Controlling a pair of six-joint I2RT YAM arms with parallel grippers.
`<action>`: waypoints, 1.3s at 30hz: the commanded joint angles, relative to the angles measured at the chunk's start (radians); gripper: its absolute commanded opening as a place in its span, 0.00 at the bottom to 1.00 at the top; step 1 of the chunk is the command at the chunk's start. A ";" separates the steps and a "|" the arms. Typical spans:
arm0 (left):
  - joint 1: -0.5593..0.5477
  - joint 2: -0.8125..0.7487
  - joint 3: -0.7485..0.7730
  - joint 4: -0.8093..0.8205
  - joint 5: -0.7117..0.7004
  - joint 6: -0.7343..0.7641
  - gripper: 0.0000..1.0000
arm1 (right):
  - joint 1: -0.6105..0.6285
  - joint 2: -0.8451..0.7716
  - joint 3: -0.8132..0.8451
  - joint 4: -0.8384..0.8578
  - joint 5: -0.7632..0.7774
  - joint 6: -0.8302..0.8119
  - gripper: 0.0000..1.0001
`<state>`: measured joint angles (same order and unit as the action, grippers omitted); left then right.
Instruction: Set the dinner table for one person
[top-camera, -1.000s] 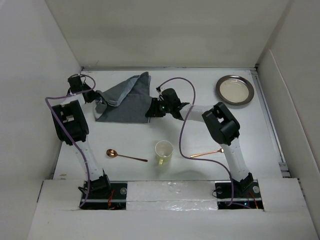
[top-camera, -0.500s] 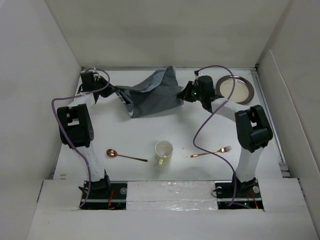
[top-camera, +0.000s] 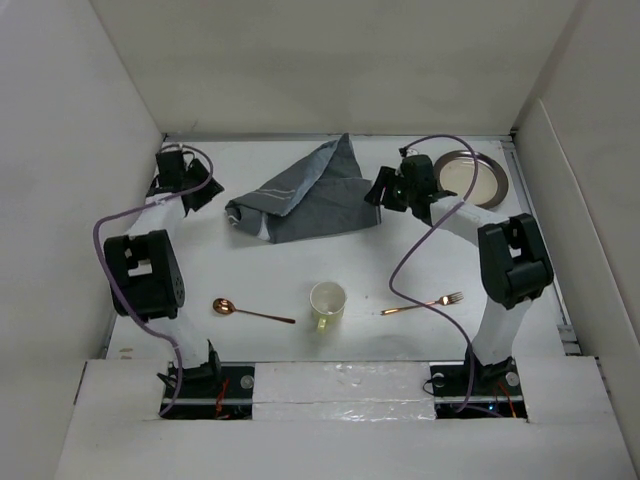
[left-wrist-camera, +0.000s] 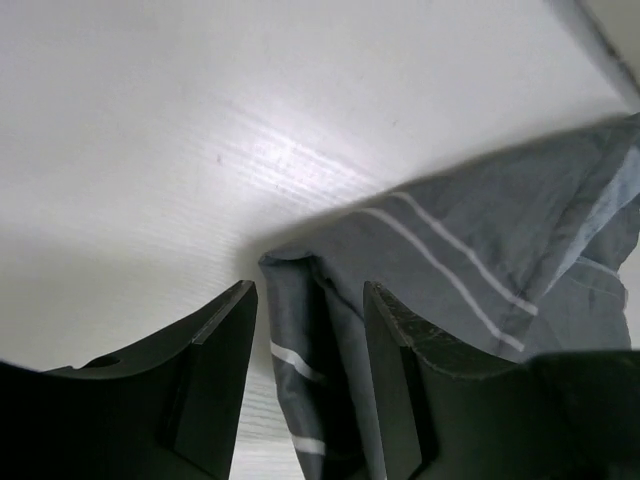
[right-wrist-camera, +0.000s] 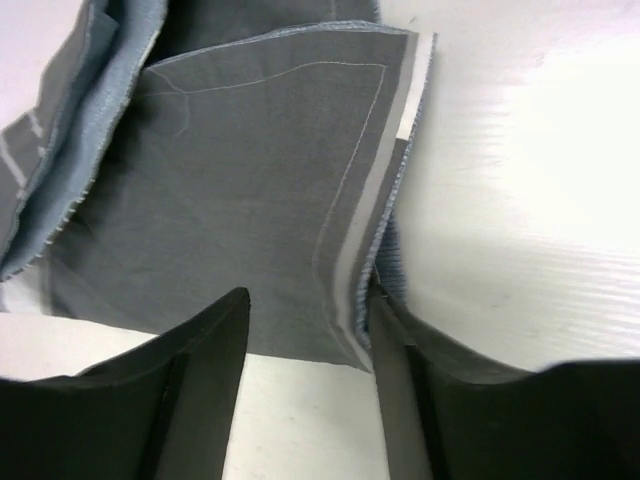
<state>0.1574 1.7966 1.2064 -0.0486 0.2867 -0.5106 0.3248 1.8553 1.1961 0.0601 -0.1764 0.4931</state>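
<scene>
The dark grey striped cloth mat (top-camera: 305, 195) lies crumpled and partly folded at the back of the white dinner table (top-camera: 290, 265). My left gripper (top-camera: 205, 190) stands open just off the mat's left end; in the left wrist view a folded edge of the mat (left-wrist-camera: 480, 240) lies beyond the open fingers, clear of them. My right gripper (top-camera: 383, 190) is open at the mat's right corner. In the right wrist view the gripper (right-wrist-camera: 308, 295) has that corner of the mat (right-wrist-camera: 250, 180) lying between its fingers, against the right one.
A metal plate (top-camera: 470, 180) sits at the back right, close to the right arm. A pale cup (top-camera: 327, 305) stands near the front middle, with a copper spoon (top-camera: 250, 311) to its left and a copper fork (top-camera: 425, 303) to its right.
Both grippers carried the mat to the right across the back of the table, then opened and let it go. The mat now rests on the table, and the left gripper has drawn back.
</scene>
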 joint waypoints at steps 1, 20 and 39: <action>-0.071 -0.195 0.025 0.001 -0.202 0.130 0.44 | -0.023 -0.036 0.085 -0.035 0.032 -0.040 0.62; -0.674 -0.191 0.018 -0.086 -0.547 0.827 0.79 | -0.041 -0.513 -0.331 0.107 -0.066 0.059 0.29; -0.699 0.033 0.073 -0.128 -0.693 0.851 0.76 | -0.050 -0.576 -0.429 0.132 -0.158 0.047 0.62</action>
<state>-0.5430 1.8034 1.2297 -0.1688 -0.3653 0.3210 0.2810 1.2800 0.7685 0.1268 -0.3042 0.5461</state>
